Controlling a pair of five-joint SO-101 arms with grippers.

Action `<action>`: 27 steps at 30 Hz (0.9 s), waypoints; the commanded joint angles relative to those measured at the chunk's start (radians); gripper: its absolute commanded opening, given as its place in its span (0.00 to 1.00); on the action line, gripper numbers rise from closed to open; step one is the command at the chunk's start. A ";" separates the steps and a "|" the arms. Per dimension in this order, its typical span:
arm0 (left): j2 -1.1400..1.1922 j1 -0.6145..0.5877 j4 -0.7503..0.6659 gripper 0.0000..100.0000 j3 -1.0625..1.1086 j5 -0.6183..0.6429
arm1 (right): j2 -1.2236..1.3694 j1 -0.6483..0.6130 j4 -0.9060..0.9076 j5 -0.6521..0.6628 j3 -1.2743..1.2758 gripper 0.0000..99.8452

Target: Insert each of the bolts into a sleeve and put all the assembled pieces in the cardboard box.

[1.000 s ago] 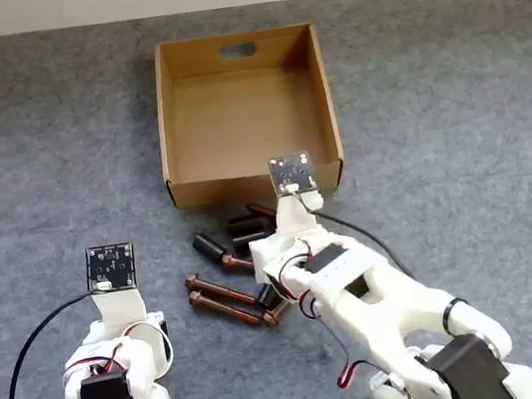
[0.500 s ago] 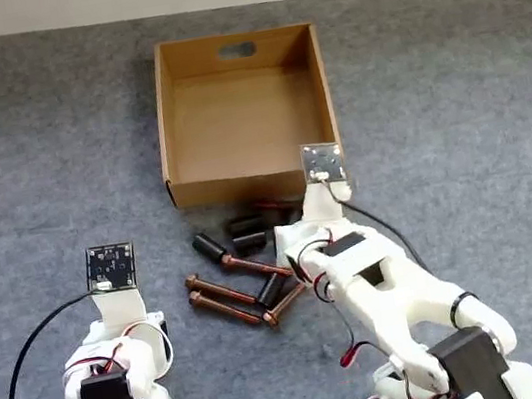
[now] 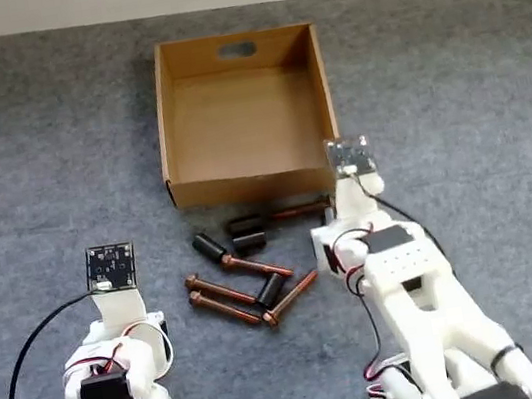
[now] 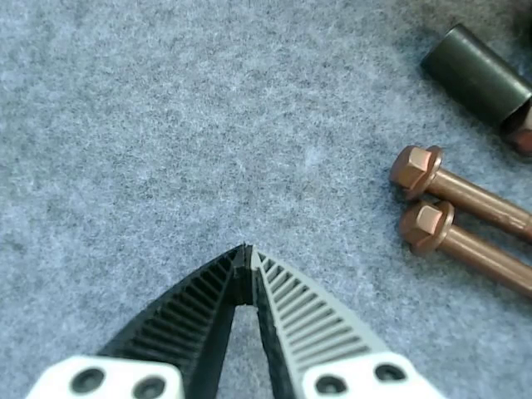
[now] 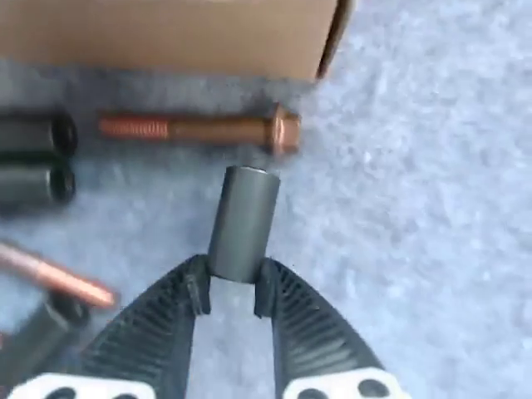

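The left gripper (image 4: 247, 256) sits low over the grey carpet (image 4: 166, 125) at the near left, its ribbed fingers pressed together at the tips. To the right of it lies a pair of bolts (image 4: 428, 224), side by side and nearly parallel, hex heads at the left-arm end. Past those heads a short sleeve (image 4: 475, 75) rests on its side, its end against the head of a third bolt (image 3: 256, 264). Toward the right arm from the pair, a fourth bolt (image 3: 293, 294) lies slanted, and a black sleeve (image 3: 272, 288) lies just beside it, between it and the third bolt — whether they touch cannot be told. The right gripper (image 5: 233, 276) is over the carpet at the right end of the scatter, pinching a dark sleeve (image 5: 243, 220) by one end, so the tube sticks out ahead of the fingertips. Just beyond the tube's free end a lone bolt (image 5: 195, 129) lies crosswise, close along the front wall of the cardboard box (image 3: 168, 124), its head toward the box's right front corner. Beside that bolt's threaded end two sleeves (image 5: 37, 184) lie side by side — touching or nearly so. The box stands open-topped at the far middle of the carpet, a hand slot in its far wall.
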 commanded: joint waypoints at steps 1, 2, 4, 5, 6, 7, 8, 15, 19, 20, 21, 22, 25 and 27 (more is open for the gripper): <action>-0.001 0.010 0.003 0.01 0.018 -0.008 | -0.033 0.015 0.099 0.147 -0.008 0.03; -0.001 0.010 0.003 0.01 0.018 -0.008 | -0.019 0.015 0.125 0.190 -0.012 0.03; -0.001 0.010 0.003 0.01 0.018 -0.008 | 0.024 0.015 0.162 0.259 -0.021 0.03; -0.001 0.010 0.003 0.01 0.018 -0.008 | 0.051 0.015 0.176 0.282 -0.035 0.03; -0.001 0.010 0.003 0.01 0.018 -0.008 | 0.087 0.015 0.194 0.304 -0.050 0.03; -0.001 0.010 0.003 0.01 0.018 -0.008 | 0.125 0.015 0.209 0.311 -0.073 0.03; -0.001 0.010 0.003 0.01 0.018 -0.008 | 0.170 0.015 0.225 0.308 -0.104 0.03; -0.001 0.010 0.003 0.01 0.018 -0.008 | 0.380 0.010 0.346 0.308 -0.291 0.03; -0.001 0.010 0.003 0.01 0.018 -0.008 | 0.341 0.008 0.352 0.307 -0.302 0.07; -0.001 0.010 0.003 0.01 0.018 -0.008 | 0.321 0.010 0.352 0.305 -0.291 0.10; -0.001 0.010 0.003 0.01 0.018 -0.008 | 0.298 0.010 0.348 0.296 -0.274 0.14; -0.001 0.010 0.003 0.01 0.018 -0.008 | 0.271 0.010 0.343 0.276 -0.259 0.17; -0.001 0.010 0.003 0.01 0.018 -0.008 | 0.177 0.008 0.343 0.273 -0.219 0.19; -0.001 0.010 0.003 0.01 0.018 -0.008 | 0.117 0.008 0.320 0.272 -0.180 0.19</action>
